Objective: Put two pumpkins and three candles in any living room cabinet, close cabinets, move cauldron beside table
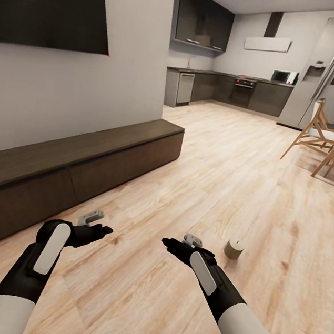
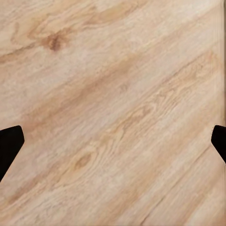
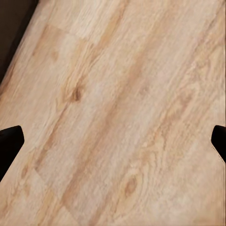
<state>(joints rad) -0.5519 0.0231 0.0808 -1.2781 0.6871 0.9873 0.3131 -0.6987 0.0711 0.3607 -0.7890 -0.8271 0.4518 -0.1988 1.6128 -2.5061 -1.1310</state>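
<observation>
One candle (image 1: 234, 248) stands upright on the wood floor (image 1: 230, 170), just beside the right gripper (image 1: 169, 243). Both grippers, left (image 1: 106, 229) included, are spread wide and empty. Cabinet (image 1: 76, 167) drawers are closed.

My head camera looks forward and down from above my jaws, over the wood floor (image 1: 238, 187). Both wrist cameras face down at a slant along my wide-apart jaws, well above those same floorboards.
</observation>
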